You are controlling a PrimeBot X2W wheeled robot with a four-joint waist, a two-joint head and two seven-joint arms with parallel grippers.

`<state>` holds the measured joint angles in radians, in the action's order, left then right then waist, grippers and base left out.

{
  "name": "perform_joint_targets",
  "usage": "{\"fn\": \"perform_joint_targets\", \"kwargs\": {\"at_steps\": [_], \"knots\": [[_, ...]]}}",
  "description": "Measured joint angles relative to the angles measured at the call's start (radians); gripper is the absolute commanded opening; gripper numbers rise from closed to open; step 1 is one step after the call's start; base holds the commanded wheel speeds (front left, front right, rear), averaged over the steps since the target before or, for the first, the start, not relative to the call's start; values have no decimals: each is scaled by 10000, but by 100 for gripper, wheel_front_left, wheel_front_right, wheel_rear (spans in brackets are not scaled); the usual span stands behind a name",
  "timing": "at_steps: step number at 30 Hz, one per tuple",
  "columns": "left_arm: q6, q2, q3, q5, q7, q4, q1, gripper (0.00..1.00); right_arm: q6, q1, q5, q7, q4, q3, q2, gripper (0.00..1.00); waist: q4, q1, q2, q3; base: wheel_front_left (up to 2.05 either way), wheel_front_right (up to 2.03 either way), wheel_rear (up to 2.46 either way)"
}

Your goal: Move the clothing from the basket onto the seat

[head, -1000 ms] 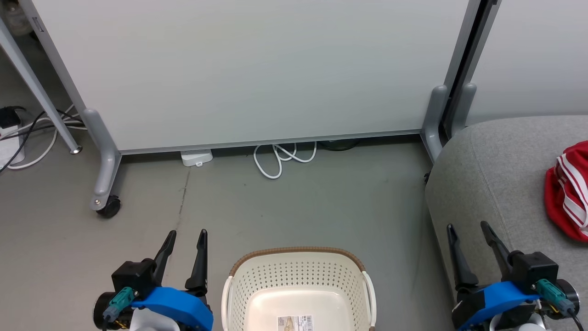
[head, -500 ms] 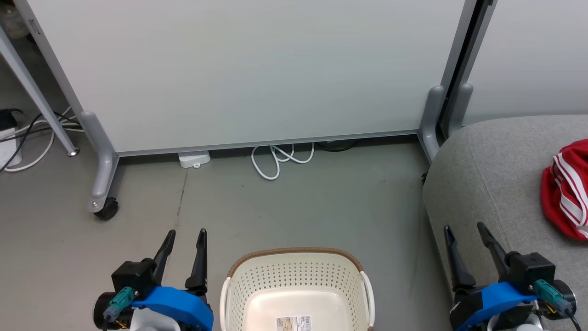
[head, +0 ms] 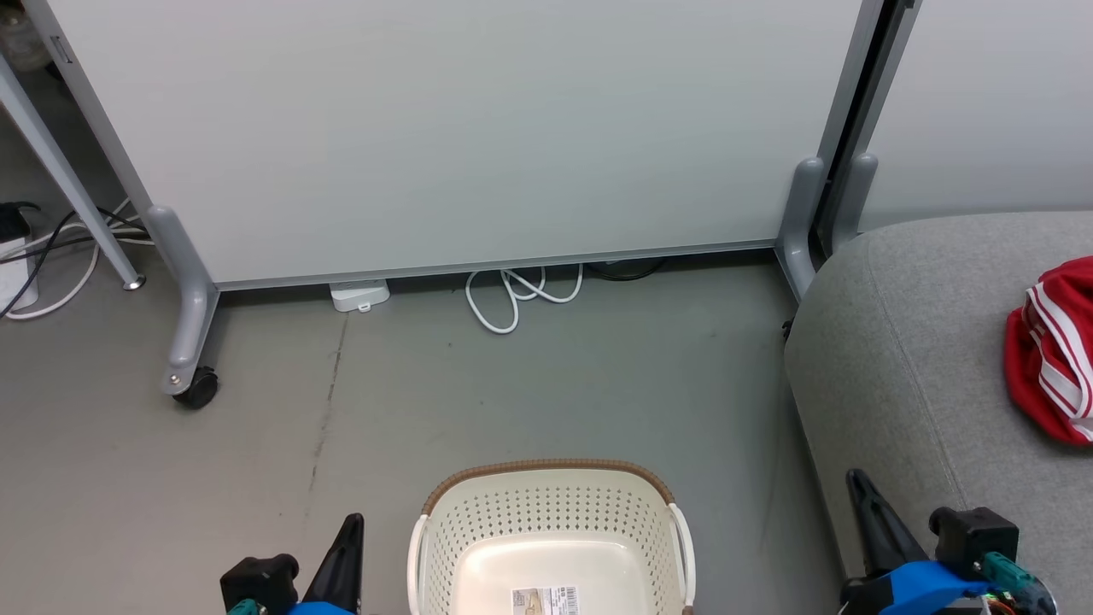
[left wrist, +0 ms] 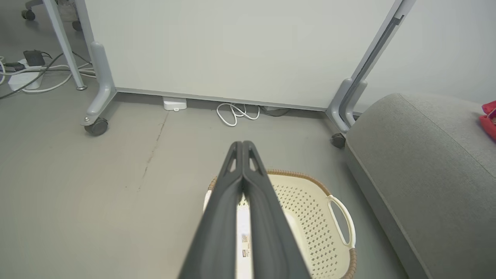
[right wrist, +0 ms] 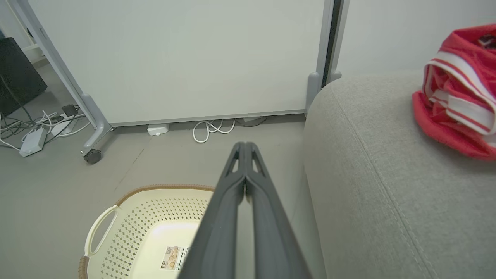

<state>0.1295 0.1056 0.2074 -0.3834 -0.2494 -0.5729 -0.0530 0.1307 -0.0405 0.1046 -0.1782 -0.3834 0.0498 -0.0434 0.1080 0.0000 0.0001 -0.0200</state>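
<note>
The cream basket (head: pixel 546 469) stands on the floor at the bottom centre; its inside shows a bare bottom and a barcode label (head: pixel 546 600). A red garment with white stripes (head: pixel 1052 359) lies bunched on the grey seat (head: pixel 914 359) at the right. Low at the basket's left, my left gripper (head: pixel 353 523) is shut on nothing; the left wrist view has its fingers (left wrist: pixel 242 145) pressed together above the basket (left wrist: pixel 310 182). My right gripper (head: pixel 856 478) is shut beside the seat's front corner, its fingers (right wrist: pixel 245 146) closed between basket (right wrist: pixel 162 188) and seat (right wrist: pixel 372 174). The clothing (right wrist: pixel 453 97) lies to its right.
A white partition panel (head: pixel 478 128) on grey wheeled legs (head: pixel 192 376) stands behind the basket. A coiled white cord (head: pixel 512 295) and a white box (head: pixel 359 295) lie at its foot. More cables (head: pixel 51 248) trail at the far left.
Both grippers went from open to shut and sank toward the bottom edge of the head view. The camera shifted slightly; basket and garment stayed put.
</note>
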Motion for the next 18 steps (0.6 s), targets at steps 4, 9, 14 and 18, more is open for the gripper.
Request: {"fn": "perform_joint_targets", "kwargs": {"at_steps": [4, 9, 14, 18], "knots": [[-2, -38, -125, -650, 203, 128, 28, 0, 0, 12, 788, 165, -2, 46, 8, 0, -35, 0, 0, 7, 0, 0, 0], [0, -77, -360, -1475, 449, 345, 25, 0, 0, 9, 1802, 364, 90, 82, 8, 0, -79, -1, 0, 17, 0, 0, 0], [0, -117, -566, -2242, 658, 556, 13, 0, 0, -1, 2736, 520, 188, 109, 8, 0, -122, 0, 0, 26, 0, 0, 0], [0, -136, -706, -2834, 840, 717, -7, 0, 0, -8, 3467, 656, 257, 136, 8, 0, -157, 0, 0, 34, 0, 0, 0]]}}
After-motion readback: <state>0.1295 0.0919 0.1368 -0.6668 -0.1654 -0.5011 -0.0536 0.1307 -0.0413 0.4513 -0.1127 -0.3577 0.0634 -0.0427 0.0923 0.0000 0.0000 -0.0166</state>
